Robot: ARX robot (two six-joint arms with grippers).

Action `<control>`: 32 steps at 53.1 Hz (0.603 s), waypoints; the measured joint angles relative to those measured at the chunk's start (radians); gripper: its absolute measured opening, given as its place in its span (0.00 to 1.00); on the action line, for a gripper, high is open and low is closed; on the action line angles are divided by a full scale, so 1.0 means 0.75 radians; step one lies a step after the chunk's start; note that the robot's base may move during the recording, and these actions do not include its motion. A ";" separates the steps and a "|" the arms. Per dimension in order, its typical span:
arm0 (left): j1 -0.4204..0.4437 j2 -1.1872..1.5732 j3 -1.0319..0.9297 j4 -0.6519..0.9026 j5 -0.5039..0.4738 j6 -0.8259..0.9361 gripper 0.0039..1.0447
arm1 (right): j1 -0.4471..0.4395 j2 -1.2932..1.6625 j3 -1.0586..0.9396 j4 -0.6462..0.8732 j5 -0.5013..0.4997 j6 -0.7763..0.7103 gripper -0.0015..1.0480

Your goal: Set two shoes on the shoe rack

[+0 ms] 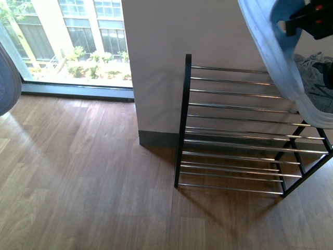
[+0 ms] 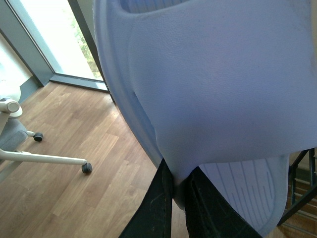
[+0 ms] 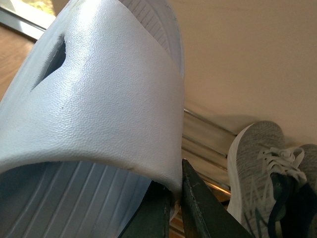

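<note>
- Against the white wall (image 1: 156, 52) in the front view, the shoe rack (image 1: 183, 120) is seen standing on the wood floor (image 1: 78, 182), its black frame carrying tiers of chrome bars (image 1: 234, 107).
- At the upper right of that view, a pale blue slide (image 1: 283, 62) is held above the rack's right end by the right gripper (image 1: 307, 18), of which only a dark part is visible there.
- Behind that slide, the grey sneakers (image 1: 315, 70) are partly seen at the rack's top right.
- At the left edge, part of a second slide (image 1: 8, 86) is shown in the air, well apart from the rack; the window (image 1: 67, 36) is seen beyond it.
- From the left wrist, that second slide is seen filling most of the picture, its strap edge pinched between the closed black fingers (image 2: 158, 208) of the left gripper (image 2: 177, 201).
- Below it, an office chair base (image 2: 44, 158) is seen on the floor.
- From the right wrist, the pale blue slide is seen clamped at its strap edge between the fingers (image 3: 198, 208) of the right gripper, drawn tight together.
- Beside it, the grey sneakers are shown resting on the rack's chrome bars by the wall.
</note>
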 joint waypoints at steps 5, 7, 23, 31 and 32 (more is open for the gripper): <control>-0.001 0.000 0.000 0.000 0.000 0.001 0.03 | 0.017 0.178 0.175 -0.009 0.095 -0.025 0.02; 0.000 0.000 0.000 0.000 0.000 0.001 0.03 | 0.021 0.240 0.235 -0.009 0.130 -0.030 0.02; 0.000 0.000 0.000 0.000 0.000 0.001 0.03 | 0.060 0.642 0.630 -0.053 0.333 -0.104 0.02; 0.000 0.000 0.000 0.000 0.000 0.001 0.03 | 0.064 0.734 0.707 -0.070 0.384 -0.158 0.02; 0.000 0.000 0.000 0.000 0.000 0.000 0.03 | 0.064 0.749 0.717 -0.074 0.391 -0.163 0.02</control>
